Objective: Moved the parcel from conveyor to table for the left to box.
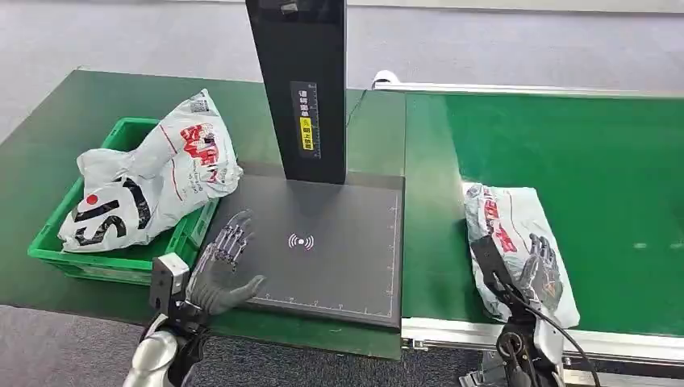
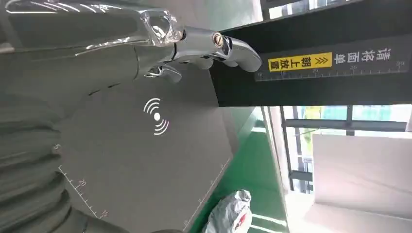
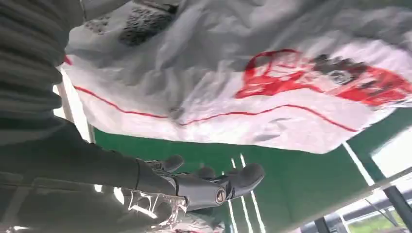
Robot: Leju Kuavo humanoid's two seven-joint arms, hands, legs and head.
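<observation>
Green plastic is what I see at the far left: a crate sitting on the green table, with two white mail bags printed in red and black heaped in it and spilling over its rim. Just right of the crate, my left hand hovers over the near left corner of the dark grey scanner pad, fingers spread apart and holding nothing; the left wrist view shows the fingers stretched out above the pad's white wireless mark. A black post with a yellow label stands upright at the back edge of the pad. Further right, past the seam, the parcel I am after lies on the green conveyor, near its front edge, a white bag with red print. My right hand is on the near right part of the parcel, fingers loosely open; I cannot tell whether it actually grips the bag.
</observation>
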